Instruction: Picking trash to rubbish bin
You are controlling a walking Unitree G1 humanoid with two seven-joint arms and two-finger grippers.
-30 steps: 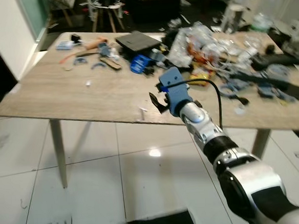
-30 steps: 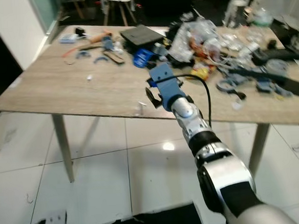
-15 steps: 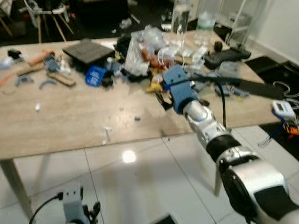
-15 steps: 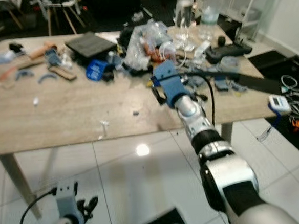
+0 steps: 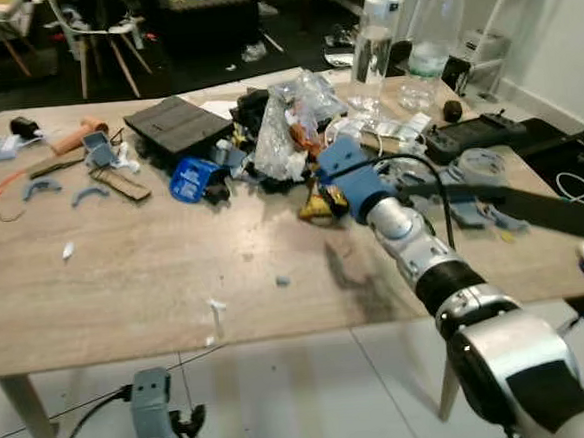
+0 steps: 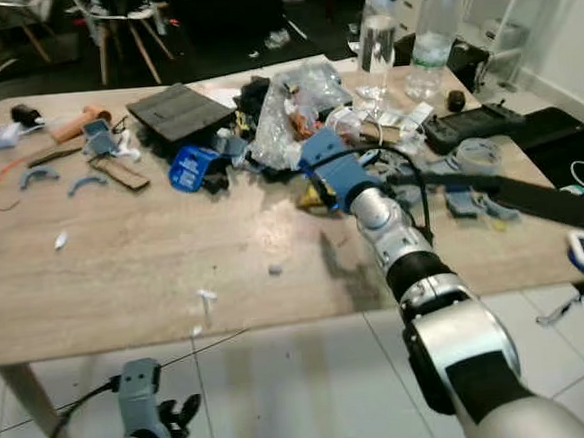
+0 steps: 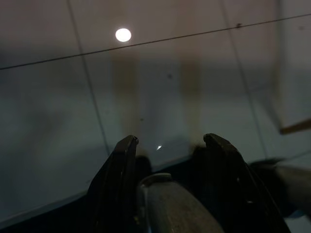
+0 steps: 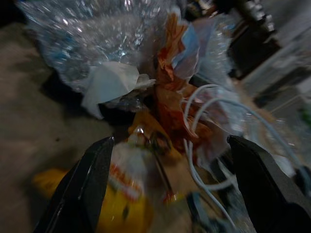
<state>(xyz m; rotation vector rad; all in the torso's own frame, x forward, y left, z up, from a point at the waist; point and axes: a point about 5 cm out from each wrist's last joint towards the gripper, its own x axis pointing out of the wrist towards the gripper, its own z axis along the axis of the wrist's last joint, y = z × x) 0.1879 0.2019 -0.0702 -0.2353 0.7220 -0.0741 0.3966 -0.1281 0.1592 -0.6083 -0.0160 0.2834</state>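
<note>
Right gripper [image 8: 165, 160] spread wide over yellow wrapper [image 5: 318, 206] (likely lining up the grab); left gripper [image 7: 167, 145] idle, parted.

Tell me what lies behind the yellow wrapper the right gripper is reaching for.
Behind the yellow wrapper sit a crumpled clear plastic bag, orange wrappers and a white cable. Whatever lies under that pile is covered. The right gripper is open.

Yellow wrapper [image 5: 316, 207] (crumpled), beside clear plastic bag [image 5: 278, 140]
</note>
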